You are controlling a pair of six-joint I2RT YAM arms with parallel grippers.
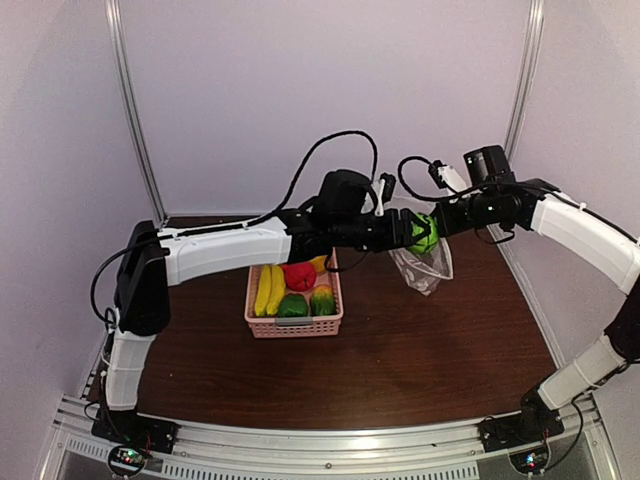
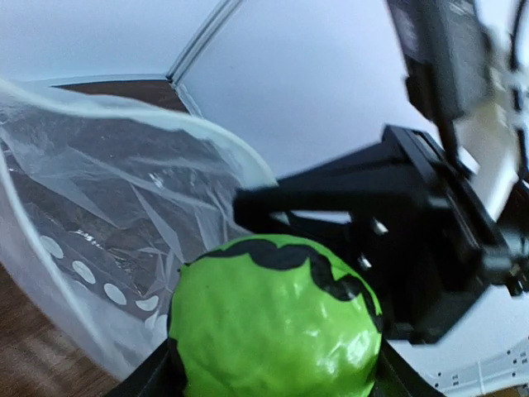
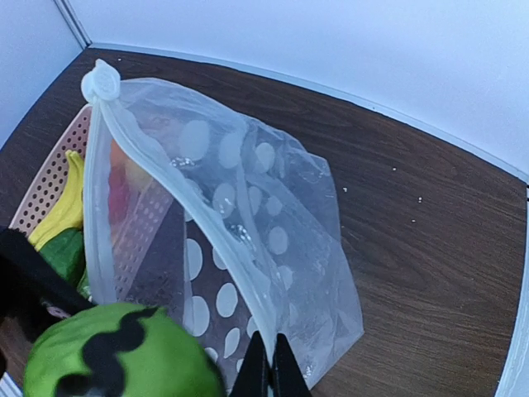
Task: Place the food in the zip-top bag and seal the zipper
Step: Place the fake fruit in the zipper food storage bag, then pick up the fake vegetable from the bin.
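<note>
My left gripper point(image 1: 415, 233) is shut on a round green piece of food with black stripes point(image 2: 273, 322), held in the air at the open mouth of the zip-top bag point(image 1: 422, 266). That green piece point(image 3: 116, 356) also shows at the bottom left of the right wrist view. The bag point(image 3: 273, 240) is clear with white dots and hangs above the table. My right gripper point(image 3: 270, 364) is shut on its mouth edge, pinching the zipper strip point(image 3: 207, 215). More food lies in the pink basket point(image 1: 294, 325): a yellow banana point(image 1: 266, 290), a red ball point(image 1: 298, 275) and green pieces point(image 1: 292, 306).
The pink basket stands on the dark wooden table point(image 1: 420, 350), left of the hanging bag and under my left arm. White walls close in the back and both sides. The basket's rim point(image 3: 50, 182) shows through the bag in the right wrist view.
</note>
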